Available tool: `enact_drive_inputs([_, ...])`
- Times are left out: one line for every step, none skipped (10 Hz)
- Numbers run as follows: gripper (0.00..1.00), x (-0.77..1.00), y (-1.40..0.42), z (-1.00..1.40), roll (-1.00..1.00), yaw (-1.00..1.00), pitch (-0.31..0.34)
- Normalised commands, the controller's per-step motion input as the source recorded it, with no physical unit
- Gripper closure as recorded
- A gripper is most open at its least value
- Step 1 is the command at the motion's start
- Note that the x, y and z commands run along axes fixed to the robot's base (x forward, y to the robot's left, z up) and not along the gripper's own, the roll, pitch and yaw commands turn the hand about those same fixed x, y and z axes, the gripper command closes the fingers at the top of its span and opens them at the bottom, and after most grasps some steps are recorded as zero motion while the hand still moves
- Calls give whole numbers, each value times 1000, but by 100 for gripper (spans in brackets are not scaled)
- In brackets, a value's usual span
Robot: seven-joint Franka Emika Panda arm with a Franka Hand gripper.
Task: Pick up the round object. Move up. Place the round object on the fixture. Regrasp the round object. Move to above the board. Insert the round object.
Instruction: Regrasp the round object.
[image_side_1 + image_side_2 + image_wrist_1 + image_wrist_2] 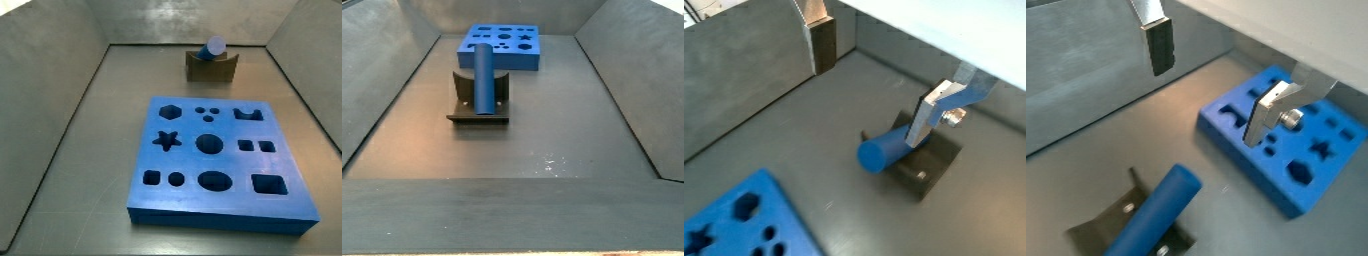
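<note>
The board (221,160) lies flat on the grey tabletop (80,140), filling the near middle, its hexagon, star, circle, oval and square holes all open. Behind it, apart from its far edge and close to the back wall, stands the fixture (210,69), with the peg (214,47) lying in its notch, round end facing the camera. The pincer is out of sight here.

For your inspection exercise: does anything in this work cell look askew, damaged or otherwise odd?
Nothing stands out. The round object rests on the fixture, the board lies flat and intact, and the gripper hangs open above the floor, holding nothing.
</note>
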Motion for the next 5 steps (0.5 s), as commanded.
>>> enact_drive_inputs([0, 10, -17, 8, 1000, 44, 27])
enact_drive_inputs([0, 8, -15, 7, 1000, 46, 33])
enact_drive_inputs([0, 15, -17, 8, 1000, 48, 39])
enact_drive_inputs([0, 28, -23, 1, 1000, 50, 49])
enact_drive_inputs([0, 42, -24, -2, 1000, 53, 56])
